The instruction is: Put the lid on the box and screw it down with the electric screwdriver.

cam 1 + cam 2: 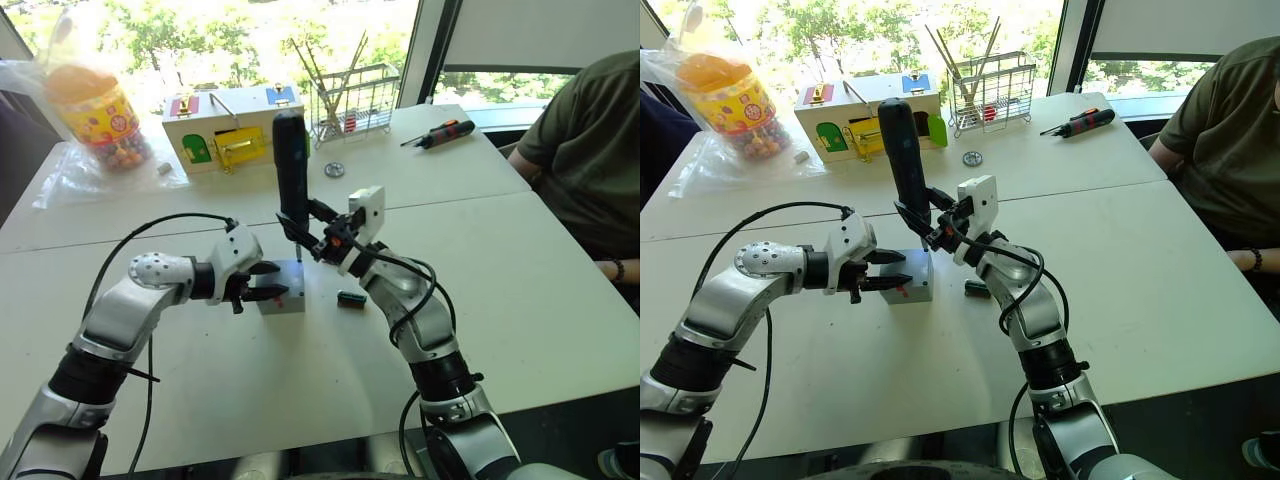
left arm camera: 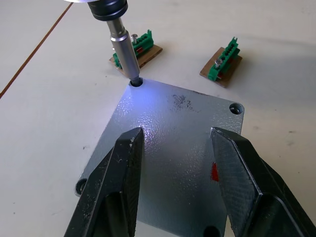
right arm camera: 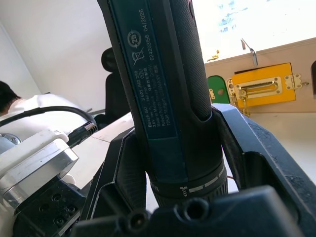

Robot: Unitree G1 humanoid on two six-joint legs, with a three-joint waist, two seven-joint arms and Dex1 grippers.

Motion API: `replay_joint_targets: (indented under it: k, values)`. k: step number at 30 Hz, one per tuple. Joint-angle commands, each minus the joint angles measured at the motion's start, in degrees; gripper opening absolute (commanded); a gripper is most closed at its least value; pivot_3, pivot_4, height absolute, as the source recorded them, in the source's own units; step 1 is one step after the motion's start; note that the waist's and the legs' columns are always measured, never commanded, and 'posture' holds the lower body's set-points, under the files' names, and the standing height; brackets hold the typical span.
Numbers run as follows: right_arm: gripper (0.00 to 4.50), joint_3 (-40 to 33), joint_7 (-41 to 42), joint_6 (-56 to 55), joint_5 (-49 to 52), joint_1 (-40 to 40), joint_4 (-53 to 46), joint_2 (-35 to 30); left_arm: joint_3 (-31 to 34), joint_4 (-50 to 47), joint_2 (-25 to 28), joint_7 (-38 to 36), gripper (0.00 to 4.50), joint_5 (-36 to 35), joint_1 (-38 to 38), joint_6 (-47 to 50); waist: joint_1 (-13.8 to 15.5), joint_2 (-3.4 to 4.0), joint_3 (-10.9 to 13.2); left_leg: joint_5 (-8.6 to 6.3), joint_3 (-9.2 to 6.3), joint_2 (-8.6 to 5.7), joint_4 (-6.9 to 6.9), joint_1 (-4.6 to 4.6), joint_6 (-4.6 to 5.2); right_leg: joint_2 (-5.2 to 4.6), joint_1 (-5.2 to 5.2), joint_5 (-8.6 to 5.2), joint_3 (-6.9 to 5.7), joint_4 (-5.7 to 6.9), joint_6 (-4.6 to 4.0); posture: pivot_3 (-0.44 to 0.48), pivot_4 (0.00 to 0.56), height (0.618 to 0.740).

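Our right gripper clamps the electric screwdriver, bit in the lid's corner hole; our left gripper has its jaws open above the lid.

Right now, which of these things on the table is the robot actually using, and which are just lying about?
In use:
- lid, on the box
- electric screwdriver, held by the right gripper
- left gripper, open at the box

Lying about:
- hand screwdriver
- wooden latch box
- wire rack
- candy tub
- green terminal blocks

Both arms reach in toward the middle. The left gripper slants down, its 2 fingers spread apart over the lid. The right gripper is clamped around the upright electric screwdriver.
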Motion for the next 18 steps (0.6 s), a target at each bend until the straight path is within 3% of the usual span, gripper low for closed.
replay_joint_targets:
  k: [1, 10, 18]
  values:
    - [1.89, 1.9, 0.2, 4.0, -0.6, 3.9, 4.9, -0.6, -0.1, 0.6, 0.0, 0.1, 2.18, 0.7, 0.5, -0.5, 0.0, 0.0, 0.0, 0.0, 0.0, 0.0, 0.0, 0.0, 0.0, 0.0, 0.01, 0.0, 0.0, -0.01, 0.0, 0.0, 0.15, 0.74]
    - [1.89, -0.5, -1.4, 4.6, 1.1, 2.2, 0.2, -0.6, -0.7, 1.9, -1.0, 0.3, 2.18, 1.3, 0.5, -1.5, 0.1, 0.02, 0.0, 0.0, 0.0, 0.0, -0.01, -0.02, 0.0, -0.01, 0.01, 0.0, 0.01, -0.07, 0.0, 0.0, 0.15, 0.74]
    - [1.89, -5.8, -3.0, 11.2, 6.8, -3.6, -13.5, -3.4, -1.3, 4.5, -1.9, 0.0, 2.18, 2.1, 0.8, -3.0, 0.5, 0.1, 0.3, 0.02, -0.03, -0.01, 0.01, -0.23, -0.03, -0.04, -0.03, 0.0, -0.01, -0.31, 0.0, 0.0, 0.15, 0.74]
